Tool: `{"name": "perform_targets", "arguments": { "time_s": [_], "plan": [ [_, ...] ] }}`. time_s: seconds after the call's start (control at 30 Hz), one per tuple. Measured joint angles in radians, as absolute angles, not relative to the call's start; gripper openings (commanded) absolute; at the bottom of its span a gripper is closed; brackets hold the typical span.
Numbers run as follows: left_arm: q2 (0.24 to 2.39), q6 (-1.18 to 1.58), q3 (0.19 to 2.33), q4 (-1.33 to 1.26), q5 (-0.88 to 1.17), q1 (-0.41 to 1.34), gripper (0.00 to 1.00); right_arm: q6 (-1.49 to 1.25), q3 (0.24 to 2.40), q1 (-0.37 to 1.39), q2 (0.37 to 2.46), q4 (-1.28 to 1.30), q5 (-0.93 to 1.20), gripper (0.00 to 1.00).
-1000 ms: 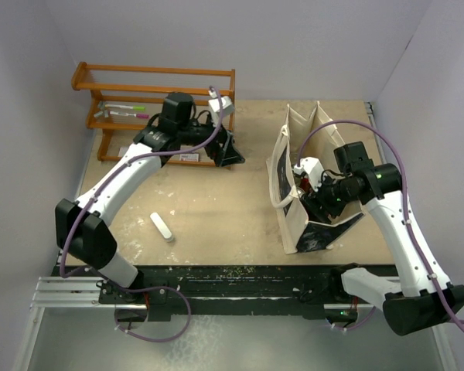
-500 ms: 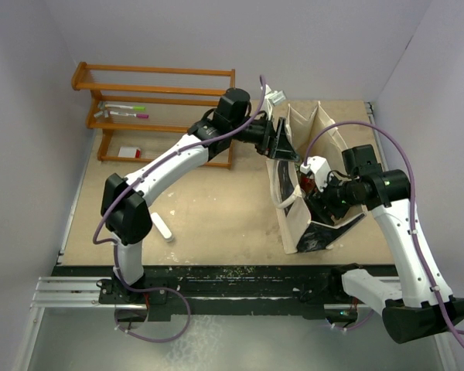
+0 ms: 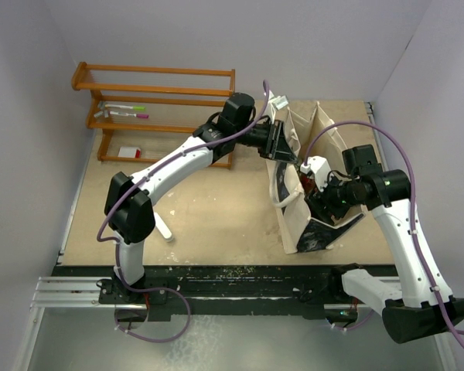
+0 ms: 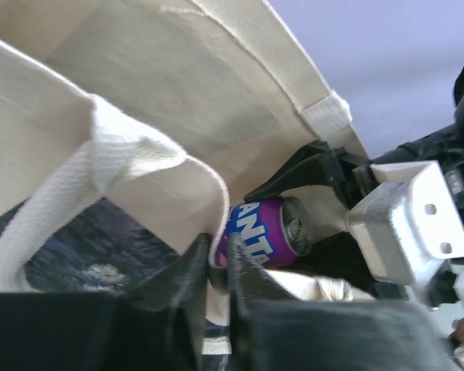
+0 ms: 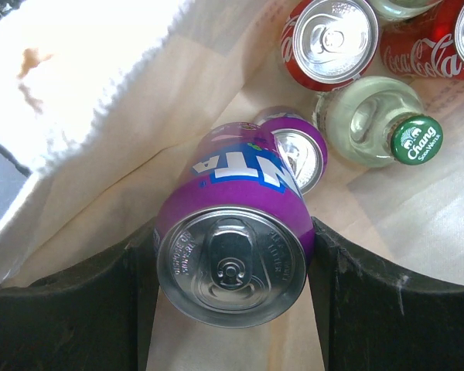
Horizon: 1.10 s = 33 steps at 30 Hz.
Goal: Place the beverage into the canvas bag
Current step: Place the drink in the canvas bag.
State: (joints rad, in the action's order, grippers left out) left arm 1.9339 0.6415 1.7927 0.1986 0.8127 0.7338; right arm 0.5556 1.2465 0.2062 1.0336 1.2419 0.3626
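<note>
Scene: We look down on two robot arms meeting at a tall cream canvas bag, which stands at the right of a table.
Left gripper: Its fingers are almost together, nipping the upper hem of the bag. We judge this keeps the mouth pulled open.
Right gripper: It is spread only as wide as a purple Fanta can, with one finger pressed on each flank.
Where the beverage is: It is held in the bag's mouth, above the drinks at the bottom. We cannot tell whether it touches any of them.
Already inside: a second purple can, a red Coca-Cola can and a clear bottle with a green cap.
How the can should handle: We expect a stiff but thin wall, smooth and rather slippery. It would be weighty if full and would dent under a hard squeeze.
Best hold on the can: across the middle of its round side, though it is held nearer the lid now.
How the bag should handle: It is soft and floppy, so we would take it by the hem or a strap.
</note>
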Motion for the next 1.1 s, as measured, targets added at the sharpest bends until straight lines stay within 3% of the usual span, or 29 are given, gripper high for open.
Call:
{"name": "perform_targets", "arguments": {
  "time_s": [0.6, 1.1],
  "plan": [
    [1.940, 0.343, 1.786, 0.199, 0.987, 0.726, 0.00, 0.552, 1.501, 0.207, 1.078, 1.324, 0.308, 0.00],
    [1.955, 0.297, 1.811, 0.229, 0.997, 0.726, 0.00, 0.506, 1.439, 0.220, 1.083, 1.334, 0.226, 0.00]
  ]
}}
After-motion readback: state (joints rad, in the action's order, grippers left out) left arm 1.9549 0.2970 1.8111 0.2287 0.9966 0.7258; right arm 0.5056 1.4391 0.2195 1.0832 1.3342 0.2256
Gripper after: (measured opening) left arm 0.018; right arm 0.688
